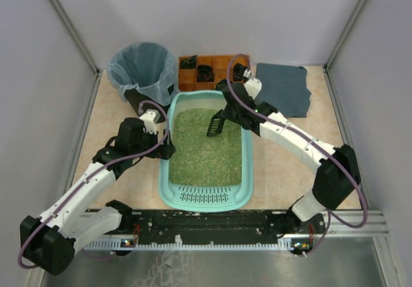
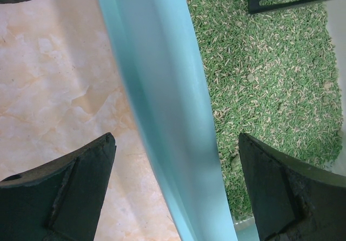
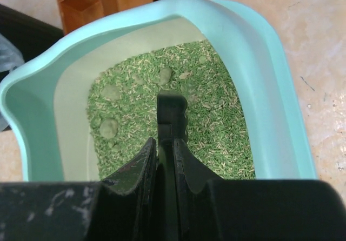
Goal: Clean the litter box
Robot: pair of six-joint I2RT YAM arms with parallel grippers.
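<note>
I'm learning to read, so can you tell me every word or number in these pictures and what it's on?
No text can be read anywhere in these pictures.
Large light-teal plastic litter box: plain, no label showing.
Black slotted plastic scoop: plain, no marking showing.
Small coloured specks at the bottom of the top view: too small to read.

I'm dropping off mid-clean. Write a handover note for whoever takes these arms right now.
Left gripper: open, straddling the left wall of the litter box, gripping nothing.
Right gripper: shut on the scoop, held over the litter at the box's far end.
Done: scoop in hand.
Left: clumps lie in the litter; scoop them out, probably into the bagged bin at far left.
</note>
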